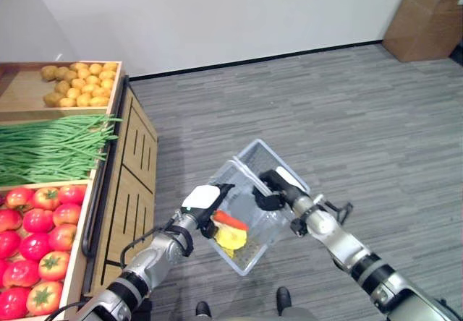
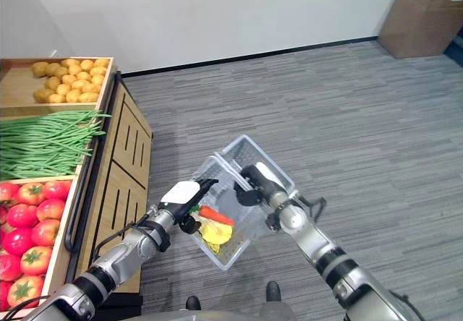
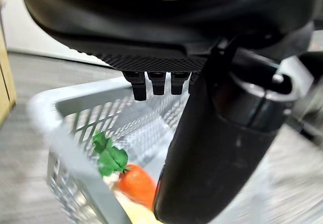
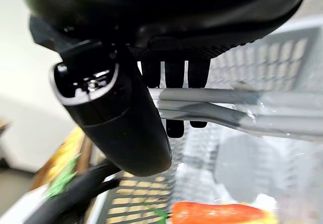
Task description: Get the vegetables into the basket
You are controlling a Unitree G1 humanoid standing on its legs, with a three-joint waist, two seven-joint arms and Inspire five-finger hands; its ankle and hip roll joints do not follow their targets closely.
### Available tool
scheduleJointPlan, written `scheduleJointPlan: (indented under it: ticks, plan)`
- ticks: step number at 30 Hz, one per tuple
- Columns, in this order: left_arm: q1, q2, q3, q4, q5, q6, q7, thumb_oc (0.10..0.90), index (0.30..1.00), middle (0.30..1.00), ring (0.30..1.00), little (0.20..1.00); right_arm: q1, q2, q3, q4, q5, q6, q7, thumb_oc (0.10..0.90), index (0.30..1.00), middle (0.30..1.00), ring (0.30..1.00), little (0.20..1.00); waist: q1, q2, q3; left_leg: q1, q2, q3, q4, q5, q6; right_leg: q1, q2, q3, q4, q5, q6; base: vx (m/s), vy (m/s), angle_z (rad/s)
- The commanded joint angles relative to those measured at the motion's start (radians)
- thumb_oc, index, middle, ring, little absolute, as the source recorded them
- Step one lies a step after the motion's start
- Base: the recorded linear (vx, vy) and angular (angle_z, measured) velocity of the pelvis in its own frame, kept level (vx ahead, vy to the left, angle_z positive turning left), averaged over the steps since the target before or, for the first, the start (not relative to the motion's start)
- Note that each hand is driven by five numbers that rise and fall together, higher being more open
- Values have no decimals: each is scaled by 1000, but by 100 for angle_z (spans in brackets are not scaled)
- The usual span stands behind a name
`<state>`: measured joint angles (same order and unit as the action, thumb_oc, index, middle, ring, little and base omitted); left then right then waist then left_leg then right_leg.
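Basket [image 1: 249, 163]: pale plastic mesh, centre of the frame, held off the floor and tilted; judged light and a little springy, walls likely to flex if squeezed.
Handle [image 4: 212, 105]: grey bars across the basket top; judged the stiffest place to take hold.
Right hand [image 1: 272, 185]: at the basket's upper right rim, fingers curled round the handle bars, carrying the basket.
Left hand [image 1: 206, 207]: at the basket's left rim, fingers straight and reaching over the edge, holding nothing.
Carrot [image 1: 230, 220]: orange with green top, lying inside the basket near the left hand; judged firm, smooth, easy to pinch at mid-length.
Yellow item [image 1: 230, 238]: under the carrot in the basket; kind unclear.
Tomatoes [image 1: 36, 245]: lower left crate of the stand; judged soft-skinned, needing a gentle wrap.
Beans [image 1: 51, 147]: middle left crate; thin, limp, best taken as a bunch.
Potatoes [image 1: 79, 84]: upper left crate; hard, round, may roll.
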<state>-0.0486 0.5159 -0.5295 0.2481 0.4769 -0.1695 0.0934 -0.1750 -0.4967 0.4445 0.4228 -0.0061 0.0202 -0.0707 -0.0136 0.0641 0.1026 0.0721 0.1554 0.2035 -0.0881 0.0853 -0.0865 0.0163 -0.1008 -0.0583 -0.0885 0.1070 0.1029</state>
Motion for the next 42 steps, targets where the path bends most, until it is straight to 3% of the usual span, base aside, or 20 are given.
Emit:
scheduleJointPlan:
  ticks: [1,5,10,13,17,22,25,33,37,41,42]
  plan:
    - [-6,91,62,1,-185,-69,-47,900,1000,1000,1000,1000,-67,-5,-107,-51,-34,-100,-74,400,300,300,300,300,15,-52,-94,-34,-18,-65,1,-16,-25,26,-52,-74,1,-46,55,8,-2,30]
    - [170,123,175,55,-348,-67,-125,900,1000,1000,1000,1000,25,-51,-228,35,-100,-102,-78,400,300,300,300,300,47,-58,-92,-50,-27,-99,1,-9,-22,35,-59,-106,1,-47,59,4,3,23]
    - [245,102,231,185,-365,-57,-141,900,1000,1000,1000,1000,72,-48,-292,153,-131,-107,-97,400,300,300,300,300,70,-64,-88,-65,-34,-129,1,-3,-20,41,-67,-133,1,-46,62,-12,1,21]
    - [262,37,268,365,-310,-38,-105,900,1000,1000,1000,1000,91,-42,-318,277,-160,-117,-129,400,300,300,300,300,85,-69,-83,-79,-38,-152,1,4,-18,44,-71,-153,1,-48,64,-17,-2,25]
    - [225,-133,329,714,-293,40,-17,900,1000,1000,1000,1000,110,-14,-338,466,-175,-94,-162,400,300,300,300,300,94,-76,-70,-95,-45,-183,1,11,-13,50,-75,-181,1,-47,62,-13,1,25]
    - [183,-182,396,894,-318,71,22,900,1000,1000,1000,1000,121,9,-331,604,-175,-86,-159,400,300,300,300,300,98,-87,-64,-104,-48,-189,1,12,-11,47,-76,-191,1,-44,62,-5,11,13]
    - [170,-185,393,959,-267,80,47,900,1000,1000,1000,1000,118,26,-304,713,-203,-77,-158,400,300,300,300,300,107,-99,-50,-111,-55,-188,1,8,-6,41,-87,-196,1,-36,70,7,45,6]
    - [156,-203,401,1004,-270,95,69,900,1000,1000,1000,1000,115,50,-296,785,-230,-63,-188,400,300,300,300,300,127,-129,-18,-130,-92,-184,45,-33,25,31,-128,-188,26,-20,88,17,95,0]
    - [151,-205,393,991,-277,96,69,900,1000,1000,1000,1000,118,62,-331,830,-196,-56,-195,400,300,300,300,300,143,-147,-1,-158,-128,-217,106,-73,55,16,-164,-195,114,-32,98,41,161,9]
    - [139,-198,419,972,-347,106,82,900,1000,1000,1000,1000,107,87,-354,843,-143,-52,-202,400,300,300,300,300,143,-149,25,-162,-166,-275,137,-84,93,-71,-199,-158,346,65,103,37,146,31]
    - [138,-198,419,972,-347,106,82,900,1000,1000,1000,1000,107,87,-354,844,-143,-52,-202,400,300,300,300,300,143,-150,25,-164,-167,-275,138,-84,93,-73,-201,-157,350,64,104,46,108,40]
